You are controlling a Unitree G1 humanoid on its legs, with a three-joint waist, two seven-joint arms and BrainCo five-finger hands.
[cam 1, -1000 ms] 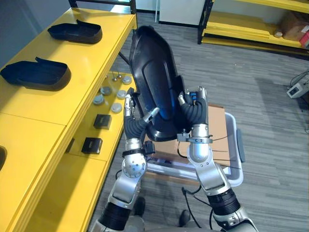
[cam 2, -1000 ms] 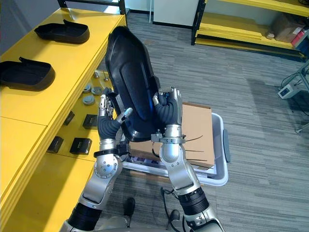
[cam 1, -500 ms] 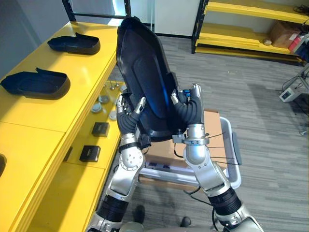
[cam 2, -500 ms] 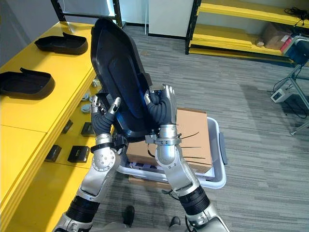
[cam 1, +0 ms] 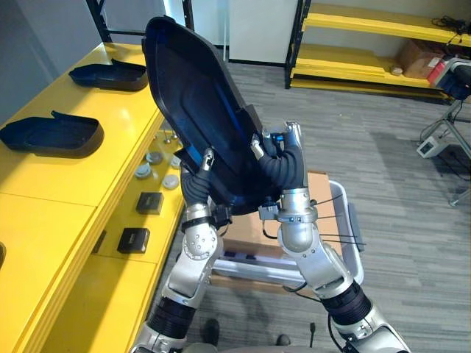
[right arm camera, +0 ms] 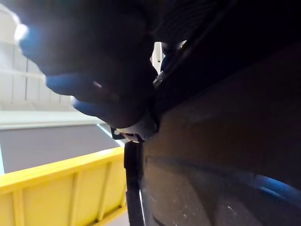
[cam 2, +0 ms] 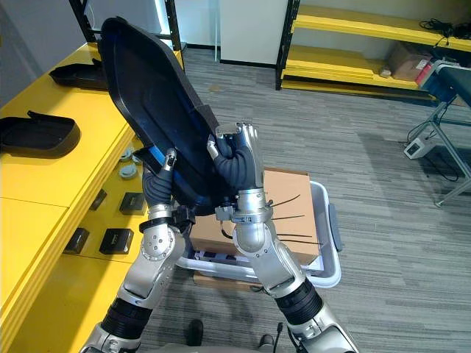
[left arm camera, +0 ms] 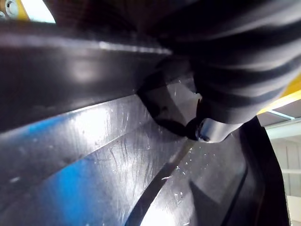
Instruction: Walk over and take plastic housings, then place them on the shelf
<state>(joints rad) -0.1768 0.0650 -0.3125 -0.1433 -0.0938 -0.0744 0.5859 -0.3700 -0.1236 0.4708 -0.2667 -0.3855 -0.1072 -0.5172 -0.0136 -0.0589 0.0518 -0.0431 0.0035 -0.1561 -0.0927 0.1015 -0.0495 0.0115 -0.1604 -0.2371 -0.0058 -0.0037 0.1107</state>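
Big black housing (cam 1: 199,110) up in the air, between 2 hands, not on the shelf (cam 1: 118,147) yet.
Left hand (cam 1: 200,178) grips its lower rim, one finger hooked over the edge. Right hand (cam 1: 283,158) is opening at the opposite edge. The housing is tilted, top end leaning over the yellow shelf's edge, no contact visible. 2 smaller housings lie on the shelf top, near (cam 1: 51,134) and far (cam 1: 109,74), well apart. Cardboard box (cam 1: 324,193) sits in a white bin (cam 1: 355,224) below the arms.
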